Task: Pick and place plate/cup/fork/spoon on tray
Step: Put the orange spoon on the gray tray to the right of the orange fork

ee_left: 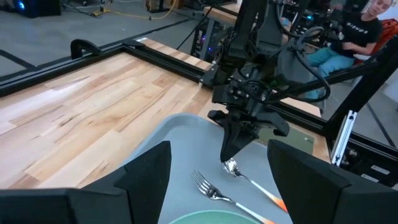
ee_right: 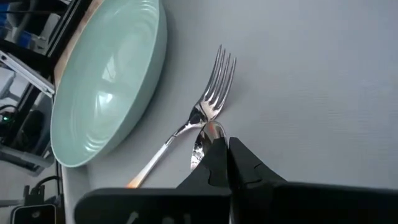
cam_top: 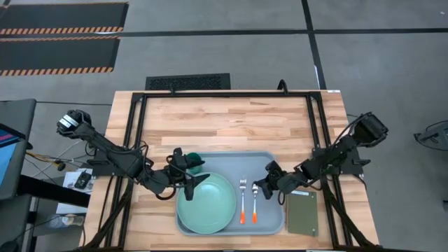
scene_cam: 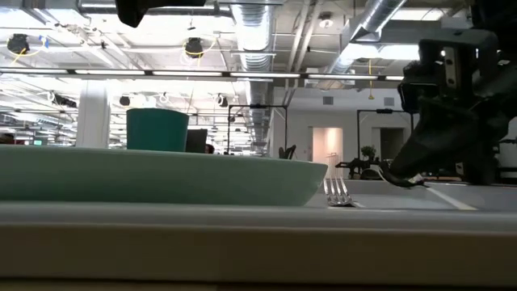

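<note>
Right gripper (cam_top: 269, 173) sits low over the tray (cam_top: 269, 158), tips at the bowl end of the spoon (cam_top: 255, 203). In the right wrist view its fingers (ee_right: 219, 163) are pressed together with no visible gap; they pinch the spoon's bowl end. The spoon has its bowl end raised off the tray, just beside the fork (cam_top: 243, 201) and parallel to it, orange tips toward the near edge. The plate (cam_top: 206, 203) is already on the tray's left half, the cup (cam_top: 197, 162) at its far-left corner.

Likely step: finishing the spoon placement. To do it well: open the jaws only slightly, lift straight up, no sideways drag, since the fork tines lie only a few cm from the spoon's bowl and any sweep would knock them.

Left gripper (cam_top: 187, 175) hovers between cup and plate rim, fingers (ee_left: 149, 174) spread wide, holding nothing. It should stay put until the right arm clears.
</note>
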